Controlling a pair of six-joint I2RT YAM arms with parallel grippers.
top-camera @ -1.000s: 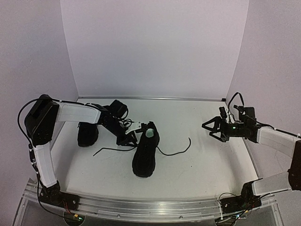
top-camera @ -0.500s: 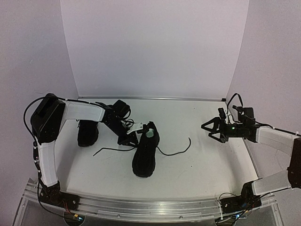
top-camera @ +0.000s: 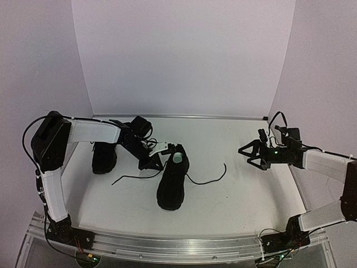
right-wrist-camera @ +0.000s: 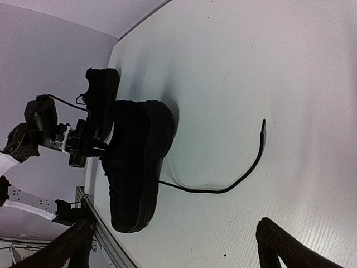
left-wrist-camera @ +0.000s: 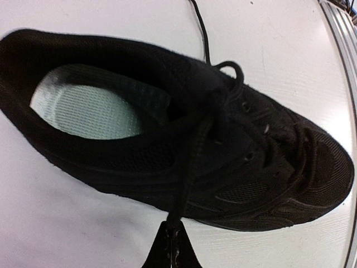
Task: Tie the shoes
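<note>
One black shoe [top-camera: 172, 180] lies mid-table, toe toward me; it fills the left wrist view [left-wrist-camera: 184, 139] and shows in the right wrist view [right-wrist-camera: 134, 173]. The second shoe [top-camera: 104, 157] stands at the left, also in the right wrist view [right-wrist-camera: 101, 92]. My left gripper [top-camera: 149, 163] is beside the middle shoe's left side, shut [left-wrist-camera: 173, 245] on a lace [left-wrist-camera: 188, 162] that runs taut up to the eyelets. Another lace end [top-camera: 211, 179] trails loose to the shoe's right [right-wrist-camera: 240, 176]. My right gripper [top-camera: 250, 153] hovers open and empty at the right [right-wrist-camera: 174, 226].
A loose lace [top-camera: 134, 177] lies on the table left of the middle shoe. White walls close the back and sides. A metal rail [top-camera: 178, 248] runs along the near edge.
My left gripper has shifted slightly back and left, still holding the lace. The right gripper has edged a little to the left. The shoes have not moved.
</note>
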